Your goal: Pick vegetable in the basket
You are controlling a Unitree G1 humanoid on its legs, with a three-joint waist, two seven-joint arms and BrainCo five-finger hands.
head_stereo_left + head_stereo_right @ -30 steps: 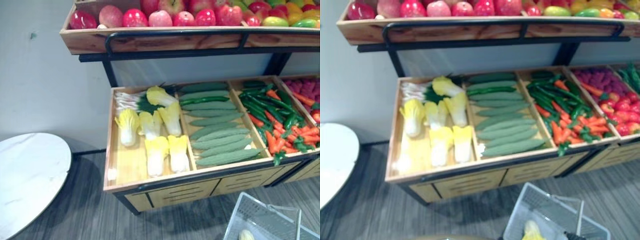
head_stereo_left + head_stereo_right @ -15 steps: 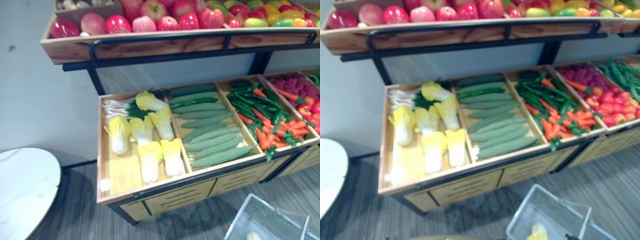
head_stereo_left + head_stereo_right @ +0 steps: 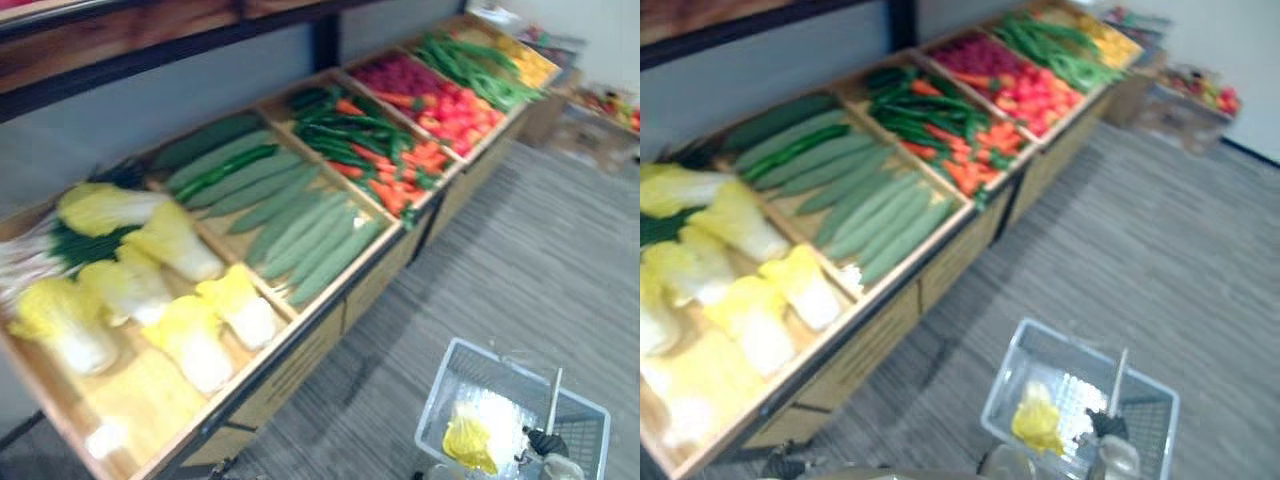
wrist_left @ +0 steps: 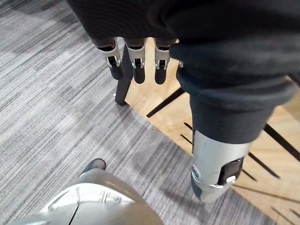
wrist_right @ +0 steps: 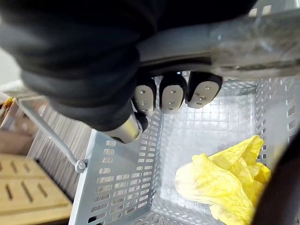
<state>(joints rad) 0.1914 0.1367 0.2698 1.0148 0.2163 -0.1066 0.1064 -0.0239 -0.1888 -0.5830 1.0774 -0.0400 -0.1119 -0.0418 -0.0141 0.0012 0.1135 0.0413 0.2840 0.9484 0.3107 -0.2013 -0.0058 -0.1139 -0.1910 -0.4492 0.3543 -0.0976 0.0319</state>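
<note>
Gripping handle (image 5: 225, 40) of basket (image 3: 437, 390) w/ right hand (image 5: 171, 96), 1 cabbage (image 5: 220, 180) inside, 6 cabbages (image 3: 190, 340) on stand (image 3: 300, 355), left hand (image 4: 136, 70) hanging slack

Bright even light, soft shadows

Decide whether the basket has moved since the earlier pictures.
Cannot tell: the whole view has swung, so the camera moved. The basket, held by the right hand, is still before the vegetable stand's front.

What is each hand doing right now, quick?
Left hand: open, holding nothing.
Right hand: closed round the basket handle.
</note>
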